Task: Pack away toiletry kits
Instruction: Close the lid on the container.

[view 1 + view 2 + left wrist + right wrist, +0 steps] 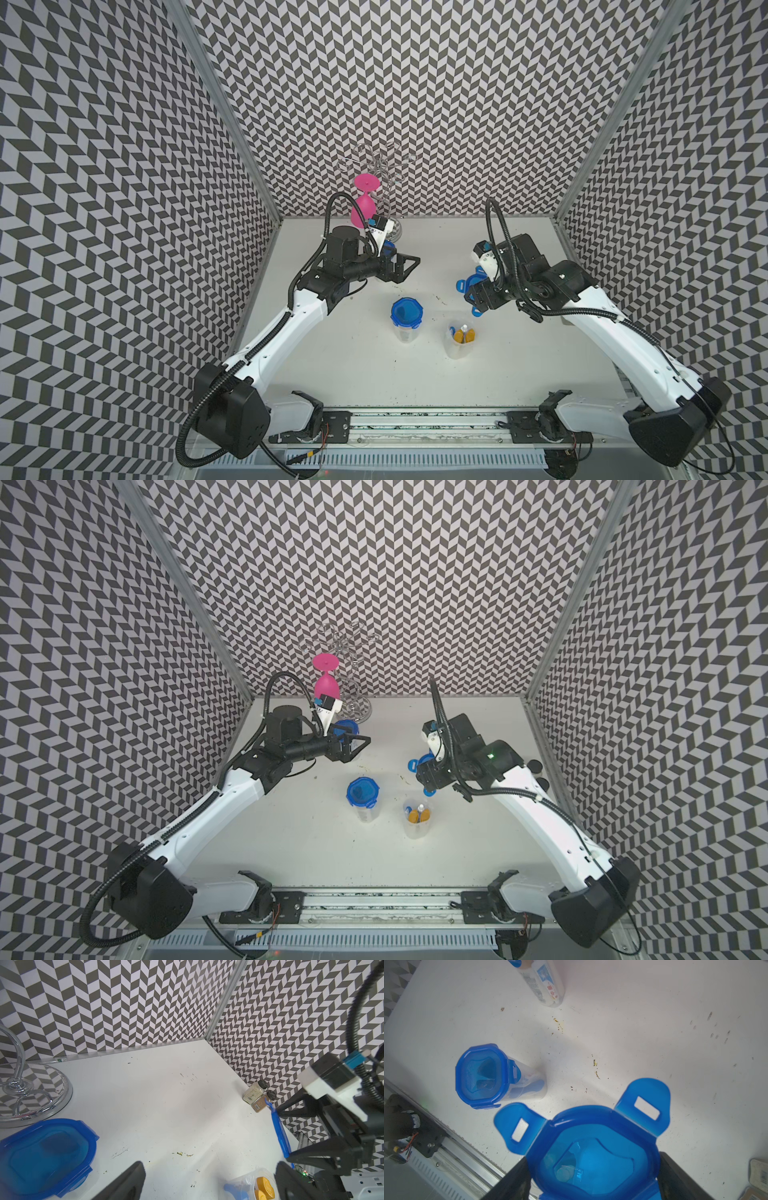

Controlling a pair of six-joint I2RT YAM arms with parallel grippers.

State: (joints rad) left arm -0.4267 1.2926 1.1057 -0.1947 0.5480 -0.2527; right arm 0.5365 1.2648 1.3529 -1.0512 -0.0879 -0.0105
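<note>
the right gripper (592, 1184) is clamped across the translucent blue lid with flared clip tabs (591, 1130), near the open clear plastic jar (459, 353) holding yellow-capped white bottles (458, 337). best to bring the lid level over the rim, seat it squarely, then press the tabs down (the white tip poking up may foul it). the left gripper (409, 266) hangs spread and empty. the lidded clear jar (406, 318) stands close by; two black-capped spice bottles (257, 1095) sit side by side.

Three walls papered in a dark grey and white chevron pattern (415, 83) enclose me, joined by silvery aluminium corner posts (222, 104). Beneath me lies a scuffed, speckled white tabletop (332, 365), evenly lit.
</note>
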